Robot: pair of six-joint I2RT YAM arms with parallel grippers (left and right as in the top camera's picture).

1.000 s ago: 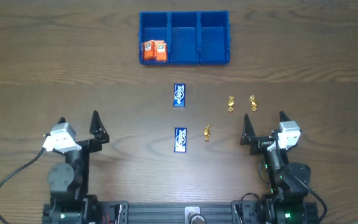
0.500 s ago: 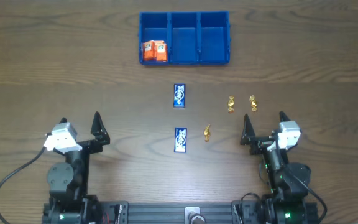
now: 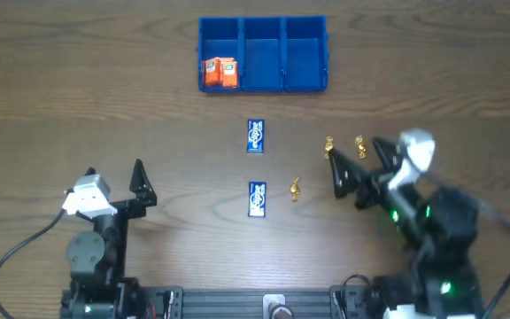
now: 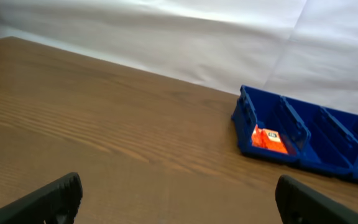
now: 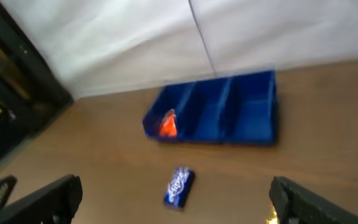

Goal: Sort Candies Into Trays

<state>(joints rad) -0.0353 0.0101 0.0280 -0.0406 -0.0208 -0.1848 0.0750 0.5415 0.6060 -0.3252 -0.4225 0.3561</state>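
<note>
A blue three-compartment tray stands at the far middle of the wooden table, with two orange candies in its left compartment. Two blue candies lie in line nearer to me. Three gold candies lie to their right. My right gripper is open, lifted beside the two farther gold candies and holding nothing. Its wrist view looks over a blue candy towards the tray. My left gripper is open at the near left, far from the candies.
The left wrist view shows bare wood leading up to the tray and an orange candy inside it. A white backdrop rises behind the table. Dark equipment stands past the table's far left edge in the right wrist view.
My right arm has risen and swung forward and left, bringing its gripper up by the gold candies. The left arm and all candies have stayed where they were.
</note>
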